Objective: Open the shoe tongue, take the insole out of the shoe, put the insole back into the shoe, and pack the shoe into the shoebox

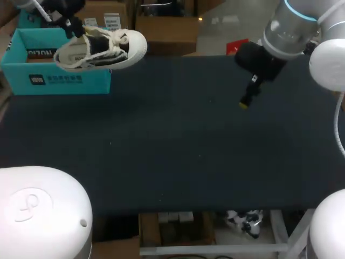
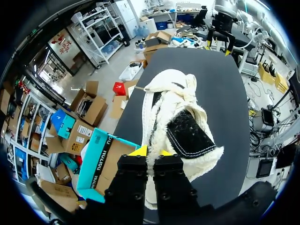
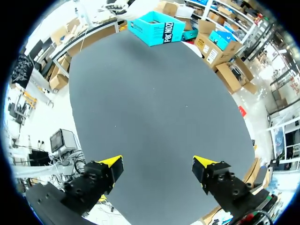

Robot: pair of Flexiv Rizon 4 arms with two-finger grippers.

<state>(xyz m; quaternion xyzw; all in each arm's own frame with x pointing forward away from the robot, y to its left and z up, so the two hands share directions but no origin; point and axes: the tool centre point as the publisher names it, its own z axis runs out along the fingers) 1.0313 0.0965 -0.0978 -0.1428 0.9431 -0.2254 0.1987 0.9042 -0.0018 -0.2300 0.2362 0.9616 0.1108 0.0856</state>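
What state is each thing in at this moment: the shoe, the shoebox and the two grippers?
shoe: lifted clear, held in the air over the shoebox, laces loose, not yet packed.
shoebox: open, no lid on it, at the far left of the table.
left gripper: fingers shut on the shoe's rim.
right gripper: fingers wide apart, empty, above the bare table.

White arms (image 1: 328, 60), black yellow-tipped end effectors (image 3: 157, 168)
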